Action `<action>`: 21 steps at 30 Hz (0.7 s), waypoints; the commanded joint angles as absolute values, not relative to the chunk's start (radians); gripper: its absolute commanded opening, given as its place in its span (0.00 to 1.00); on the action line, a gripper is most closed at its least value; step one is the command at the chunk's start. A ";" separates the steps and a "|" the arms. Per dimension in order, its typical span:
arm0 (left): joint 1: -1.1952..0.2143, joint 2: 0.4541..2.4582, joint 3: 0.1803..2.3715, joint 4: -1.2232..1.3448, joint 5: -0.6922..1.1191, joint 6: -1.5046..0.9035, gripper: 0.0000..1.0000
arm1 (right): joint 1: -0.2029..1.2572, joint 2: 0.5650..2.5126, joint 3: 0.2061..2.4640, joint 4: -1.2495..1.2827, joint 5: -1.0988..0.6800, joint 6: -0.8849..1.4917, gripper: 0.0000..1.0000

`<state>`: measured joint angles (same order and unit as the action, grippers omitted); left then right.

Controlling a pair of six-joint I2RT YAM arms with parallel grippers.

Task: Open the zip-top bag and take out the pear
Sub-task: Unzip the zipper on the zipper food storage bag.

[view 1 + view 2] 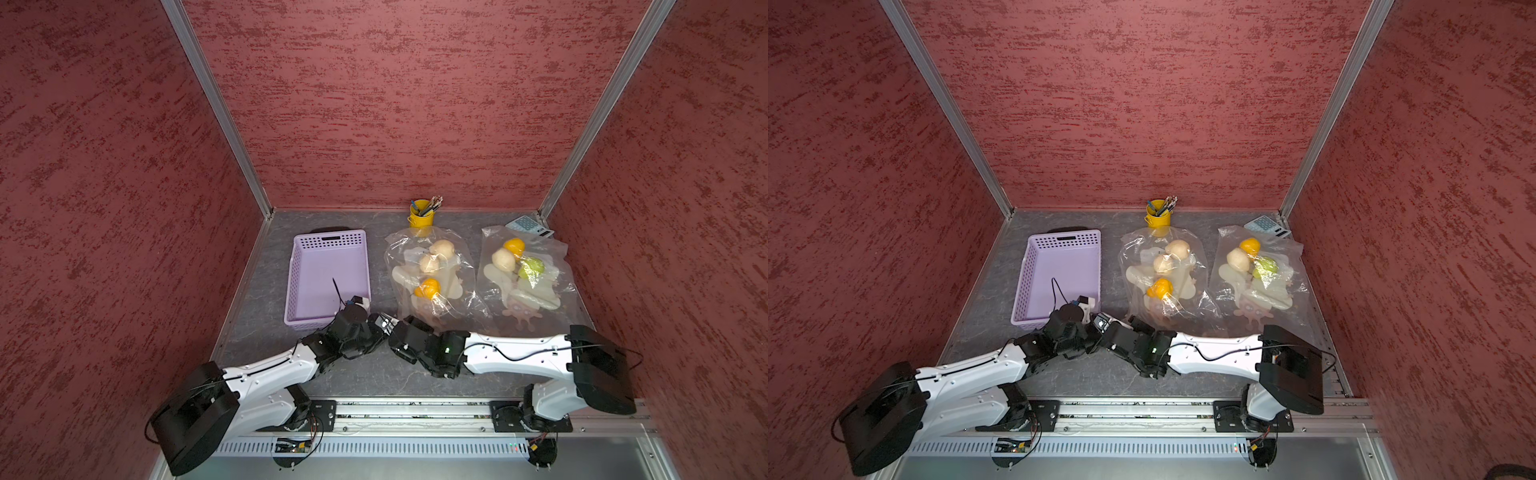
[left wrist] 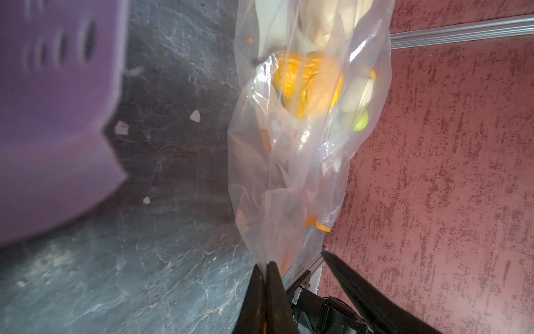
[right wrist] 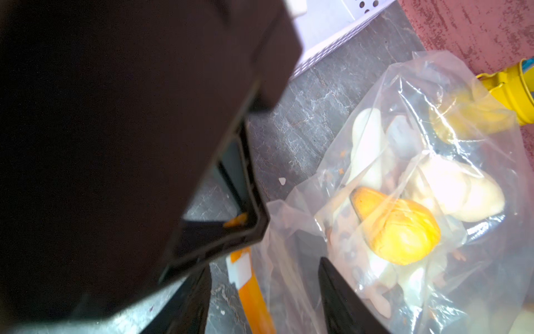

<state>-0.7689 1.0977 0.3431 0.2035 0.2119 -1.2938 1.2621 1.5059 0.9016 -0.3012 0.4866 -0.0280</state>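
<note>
Light: even, fairly bright, overhead; red walls cast a warm tint. Shadows: soft, short, beneath the arms just beside the zip-top bag. Glare: white streaks on the bag's film in both wrist views; pale sheen on the table beside it. Blur: purple basket near the bag smeared; black housing before it wholly defocused.

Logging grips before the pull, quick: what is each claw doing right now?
Left claw: closed, pinching an edge of the bag.
Right claw: open, with the orange zip strip between its jaws.
</note>
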 commanded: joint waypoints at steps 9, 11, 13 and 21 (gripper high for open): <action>-0.759 1.094 0.354 0.261 0.283 -1.322 0.00 | 1.272 1.467 0.857 -0.205 0.553 -0.053 0.59; -0.760 1.094 0.356 0.260 0.285 -1.319 0.00 | 1.270 1.482 0.861 -0.198 0.568 -0.057 0.57; -0.759 1.088 0.355 0.253 0.285 -1.319 0.00 | 1.266 1.492 0.864 -0.194 0.568 -0.058 0.55; -0.760 1.071 0.353 0.245 0.284 -1.317 0.00 | 1.252 1.503 0.861 -0.178 0.580 -0.070 0.48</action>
<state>-0.7620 1.0859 0.3431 0.2394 0.2691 -1.3197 1.2587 1.4906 0.8570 -0.2062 0.5510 -0.0608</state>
